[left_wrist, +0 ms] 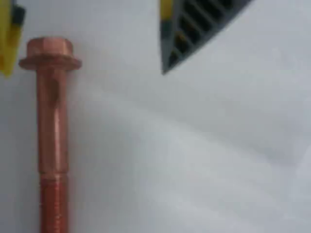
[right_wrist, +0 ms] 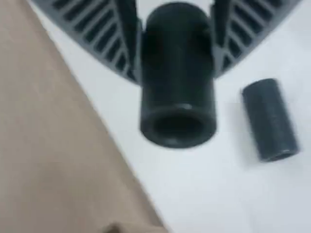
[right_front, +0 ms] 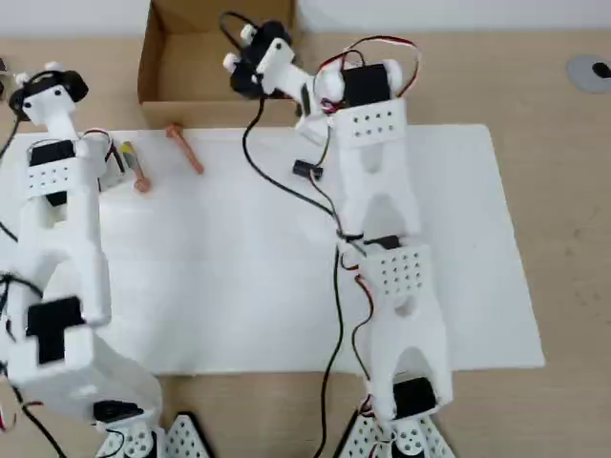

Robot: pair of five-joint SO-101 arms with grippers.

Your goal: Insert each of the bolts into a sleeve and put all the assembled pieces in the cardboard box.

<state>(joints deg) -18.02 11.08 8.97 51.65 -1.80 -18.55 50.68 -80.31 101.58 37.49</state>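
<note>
A copper bolt (left_wrist: pixel 51 136) lies on the white mat, and my left gripper (left_wrist: pixel 87 68) stands open over its head, one yellow-edged finger (left_wrist: pixel 7 39) on one side and a grey finger (left_wrist: pixel 194 24) on the other. From above, that bolt (right_front: pixel 140 172) sits at the mat's far left by the left gripper (right_front: pixel 122 160). A second bolt (right_front: pixel 184 148) lies a little to its right. My right gripper (right_wrist: pixel 177 73) is shut on a dark sleeve (right_wrist: pixel 177 102), held above the mat's far edge. Another sleeve (right_wrist: pixel 269 119) lies on the mat nearby (right_front: pixel 305 170).
The open cardboard box (right_front: pixel 153 57) stands on the wooden table just beyond the mat's far edge, between the two grippers. The white mat (right_front: pixel 239 286) covers the middle of the table. Black cables (right_front: pixel 334 286) trail along the right arm.
</note>
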